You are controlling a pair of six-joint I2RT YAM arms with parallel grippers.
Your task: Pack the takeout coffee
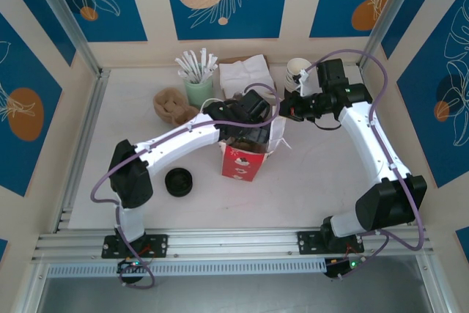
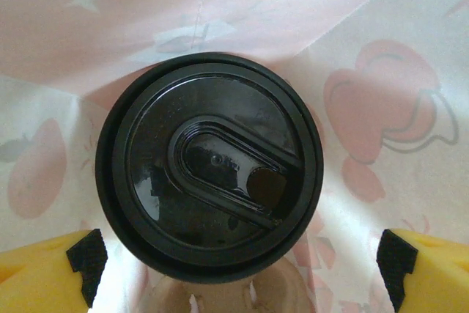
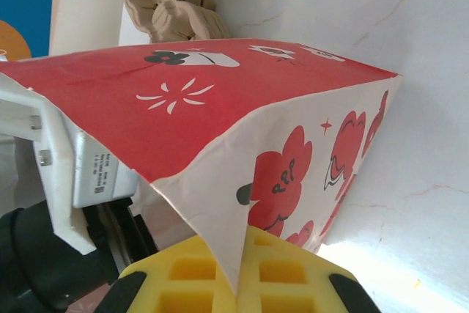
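Observation:
The takeout coffee [image 2: 209, 166] stands inside the red-and-white bag [image 1: 245, 159], seen from straight above in the left wrist view: its round black lid with the bag's pale inner walls [image 2: 293, 20] around it. My left gripper [image 2: 242, 265] reaches down into the bag's mouth and is open, its yellow fingers [image 2: 44, 276] wide on either side of the lid and gripping nothing. My right gripper [image 3: 245, 284] is shut on the bag's [image 3: 220, 100] top edge at the right side [image 1: 287, 108], with the paper pinched between the yellow pads.
A low stack of black lids [image 1: 179, 181] lies left of the bag. At the back stand a mint cup of white sticks [image 1: 198, 89], white napkins [image 1: 245, 75], a brown paper carrier [image 1: 172, 105] and stacked cups [image 1: 298, 71].

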